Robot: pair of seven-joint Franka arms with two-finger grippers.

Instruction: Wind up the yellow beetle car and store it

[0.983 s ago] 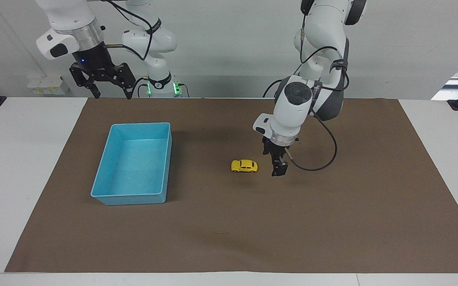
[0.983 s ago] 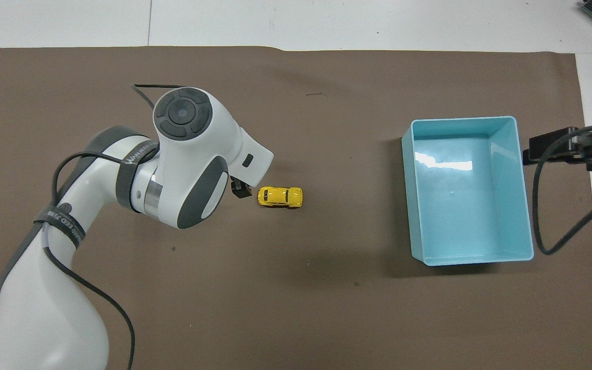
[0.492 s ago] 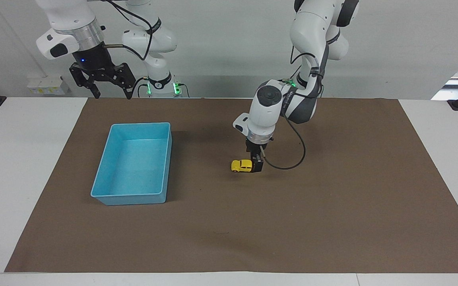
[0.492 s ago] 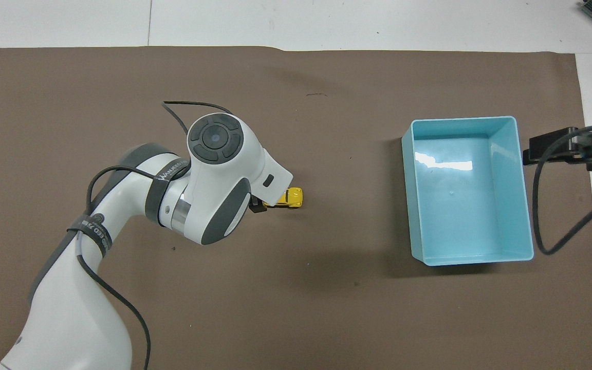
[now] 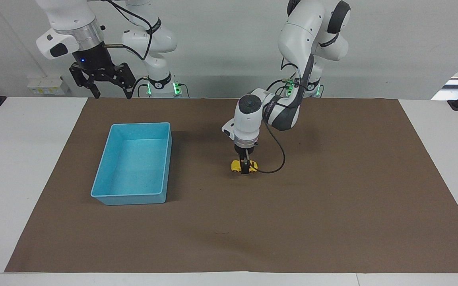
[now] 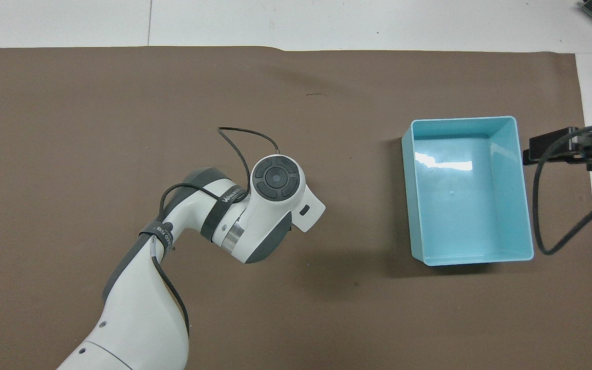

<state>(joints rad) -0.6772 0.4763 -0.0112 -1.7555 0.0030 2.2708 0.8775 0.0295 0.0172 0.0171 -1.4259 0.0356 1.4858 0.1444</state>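
The yellow beetle car (image 5: 235, 166) stands on the brown mat (image 5: 332, 198) near the table's middle, level with the blue bin (image 5: 141, 125) and toward the left arm's end from it. My left gripper (image 5: 246, 168) is down over the car, pointing straight down and open, with one dark finger (image 5: 245, 167) across the car's middle and yellow showing on both sides. In the overhead view the left arm's wrist (image 6: 275, 180) hides both the car and the gripper. My right gripper (image 5: 112, 95) waits open, raised over the mat's edge by its base.
The blue bin (image 6: 460, 119) has nothing in it and sits toward the right arm's end of the mat. A black cable (image 5: 276, 159) loops from the left wrist down beside the car. White table surface borders the mat on all sides but the arms' own.
The left arm has swung toward the right arm's end of the table, carrying its gripper from beside the car to directly over it and down around it. The car and right arm have not moved.
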